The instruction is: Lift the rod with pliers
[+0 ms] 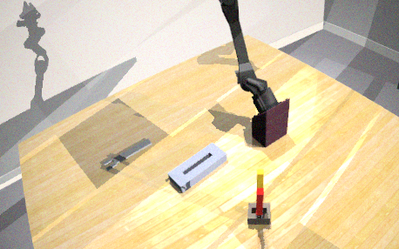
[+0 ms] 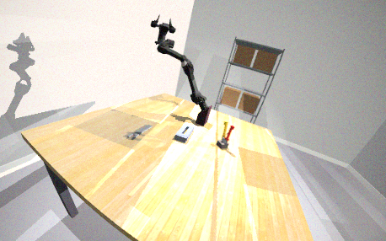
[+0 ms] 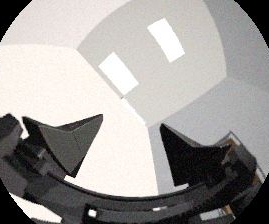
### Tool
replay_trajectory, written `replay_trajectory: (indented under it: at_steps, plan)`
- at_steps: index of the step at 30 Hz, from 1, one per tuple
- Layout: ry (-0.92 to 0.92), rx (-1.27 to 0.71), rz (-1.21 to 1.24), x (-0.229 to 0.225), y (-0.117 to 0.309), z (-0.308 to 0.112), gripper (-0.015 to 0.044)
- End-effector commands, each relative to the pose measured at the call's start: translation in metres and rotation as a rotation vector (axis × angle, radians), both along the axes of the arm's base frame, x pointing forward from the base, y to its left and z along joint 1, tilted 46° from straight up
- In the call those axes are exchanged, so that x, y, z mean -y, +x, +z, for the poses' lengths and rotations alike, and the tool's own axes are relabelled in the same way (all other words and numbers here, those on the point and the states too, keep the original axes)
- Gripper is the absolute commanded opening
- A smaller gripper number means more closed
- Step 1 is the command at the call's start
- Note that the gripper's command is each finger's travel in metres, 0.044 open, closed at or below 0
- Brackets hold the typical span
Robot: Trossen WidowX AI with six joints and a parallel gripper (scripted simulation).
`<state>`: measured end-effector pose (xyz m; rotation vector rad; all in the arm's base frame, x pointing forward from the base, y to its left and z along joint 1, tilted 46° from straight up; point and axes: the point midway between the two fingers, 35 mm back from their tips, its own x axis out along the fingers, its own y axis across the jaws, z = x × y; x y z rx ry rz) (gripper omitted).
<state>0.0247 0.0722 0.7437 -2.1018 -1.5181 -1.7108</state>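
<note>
The pliers' red handle (image 1: 260,199) (image 2: 230,133) and yellow handle (image 1: 260,178) (image 2: 225,127) rise from a small dark grey holster (image 1: 259,220) (image 2: 222,144); the jaws are hidden inside it. A pale blue-grey block (image 1: 217,162) (image 2: 181,136) has a narrow dark slot (image 1: 197,164) in its top, the channel. The rod cannot be made out in it. My gripper (image 2: 164,19) (image 3: 132,121) is open and empty, raised high above the table and far from the pliers and the block. It is out of view in the top view.
A grey metal tool (image 1: 136,149) (image 2: 142,131) lies on the wooden table, left of the block. The arm stands on a dark purple base (image 1: 271,126) (image 2: 204,116) behind the block. A shelf rack (image 2: 254,69) with boxes stands beyond the table.
</note>
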Motion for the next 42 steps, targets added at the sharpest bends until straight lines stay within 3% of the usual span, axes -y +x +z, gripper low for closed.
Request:
replay_trajectory:
  at_steps: [1,10,21,29,37,42]
  plan:
    - [0.008,-0.014,0.012,0.002,0.002,0.0,0.0426]
    - [0.421,-0.67,0.634,0.07,0.105,-0.024,0.044]
    - [1.03,-1.247,1.297,0.1,0.234,-0.159,0.044]
    - [1.509,-1.455,1.599,0.09,0.282,-0.285,0.044]
    - [2.027,-1.506,1.748,0.073,0.291,-0.417,0.044]
    - [2.043,-1.505,1.749,0.072,0.291,-0.421,0.044]
